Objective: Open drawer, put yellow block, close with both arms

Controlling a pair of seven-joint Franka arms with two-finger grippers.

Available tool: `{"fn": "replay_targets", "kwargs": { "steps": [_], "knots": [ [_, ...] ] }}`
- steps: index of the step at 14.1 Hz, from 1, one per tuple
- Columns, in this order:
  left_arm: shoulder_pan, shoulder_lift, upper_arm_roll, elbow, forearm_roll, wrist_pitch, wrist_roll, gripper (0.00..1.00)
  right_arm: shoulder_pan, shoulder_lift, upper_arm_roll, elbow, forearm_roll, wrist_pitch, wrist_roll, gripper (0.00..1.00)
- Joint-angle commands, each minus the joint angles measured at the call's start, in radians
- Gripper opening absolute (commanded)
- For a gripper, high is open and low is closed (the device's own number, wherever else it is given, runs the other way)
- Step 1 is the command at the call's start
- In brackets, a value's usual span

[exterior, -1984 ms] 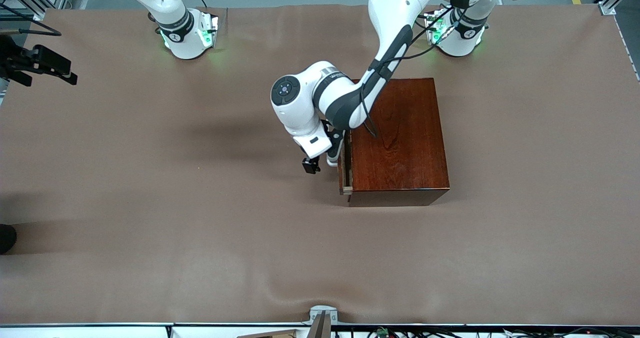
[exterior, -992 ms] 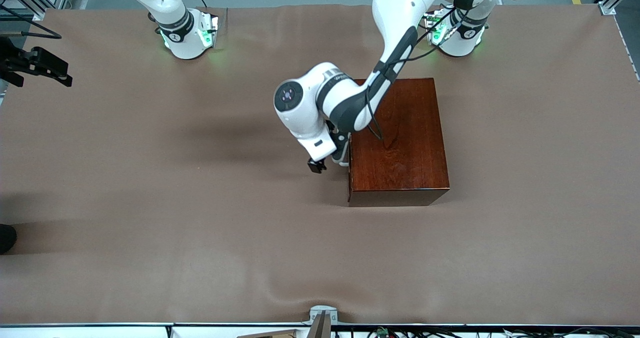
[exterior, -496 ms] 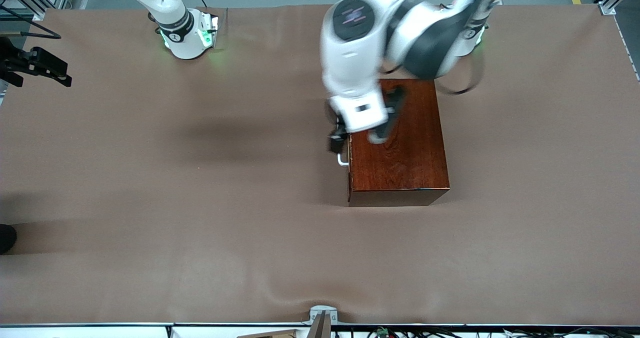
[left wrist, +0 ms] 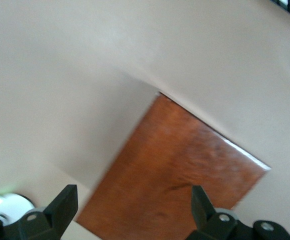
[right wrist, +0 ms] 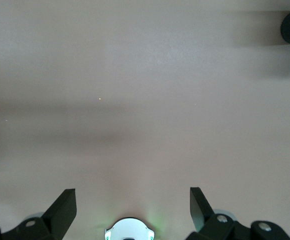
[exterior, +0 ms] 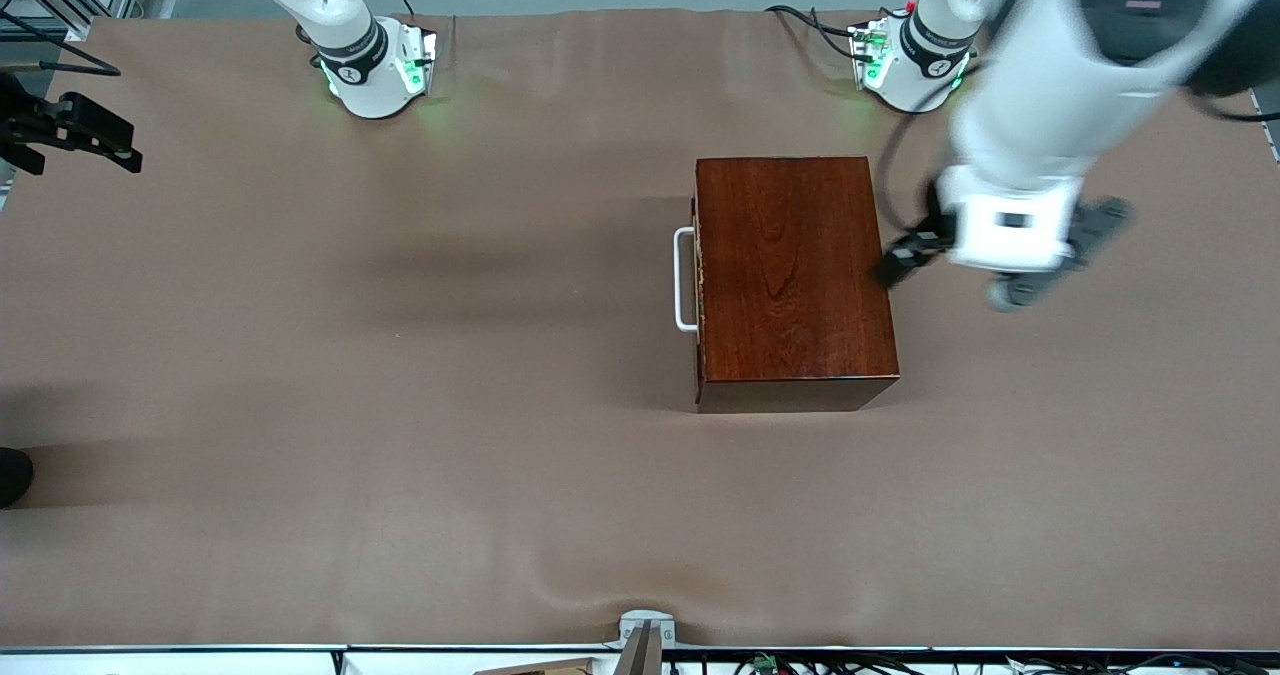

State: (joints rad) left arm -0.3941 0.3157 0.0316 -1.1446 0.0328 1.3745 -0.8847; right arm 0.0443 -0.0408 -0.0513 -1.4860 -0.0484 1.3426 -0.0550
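Note:
The dark mahogany box (exterior: pixel 790 275) stands mid-table. Its drawer is shut flush, and the white bar handle (exterior: pixel 685 280) shows on the side toward the right arm's end. The yellow block is out of view. My left gripper (exterior: pixel 905 255) hangs blurred in the air over the box's edge toward the left arm's end. In the left wrist view it (left wrist: pixel 134 207) is open and holds nothing, with the box top (left wrist: pixel 185 165) far below. My right gripper (right wrist: pixel 131 205) is open and holds nothing, high over bare table near its own base (right wrist: pixel 130 232). That arm waits.
Brown cloth (exterior: pixel 400 405) covers the whole table. The two green-lit arm bases (exterior: pixel 375 70) (exterior: pixel 915 60) stand along the edge farthest from the front camera. A dark round thing (exterior: pixel 12 475) sits at the table's edge at the right arm's end.
The drawer, slightly out two seconds ago, is now shut. The left arm has lifted from the handle side and swung across the box toward its own end. The right arm has not moved.

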Motion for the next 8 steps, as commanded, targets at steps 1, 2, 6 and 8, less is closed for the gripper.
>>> {"fn": "replay_targets", "kwargs": {
  "steps": [1, 2, 6, 8],
  "knots": [
    [0.099, -0.084, -0.01, -0.084, -0.007, -0.023, 0.281, 1.0, -0.009, 0.004, 0.005, 0.009, -0.015, 0.001, -0.019, 1.0],
    [0.139, -0.107, -0.012, -0.11, -0.007, -0.022, 0.352, 1.0, -0.009, 0.003, 0.005, 0.009, -0.013, 0.001, -0.019, 1.0],
    [0.244, -0.177, -0.013, -0.187, -0.007, -0.02, 0.626, 1.0, -0.011, 0.004, 0.005, 0.009, -0.011, 0.001, -0.019, 1.0],
    [0.273, -0.233, -0.015, -0.242, -0.007, -0.011, 0.704, 1.0, -0.014, 0.004, 0.005, 0.009, -0.011, 0.001, -0.019, 1.0]
  ]
}}
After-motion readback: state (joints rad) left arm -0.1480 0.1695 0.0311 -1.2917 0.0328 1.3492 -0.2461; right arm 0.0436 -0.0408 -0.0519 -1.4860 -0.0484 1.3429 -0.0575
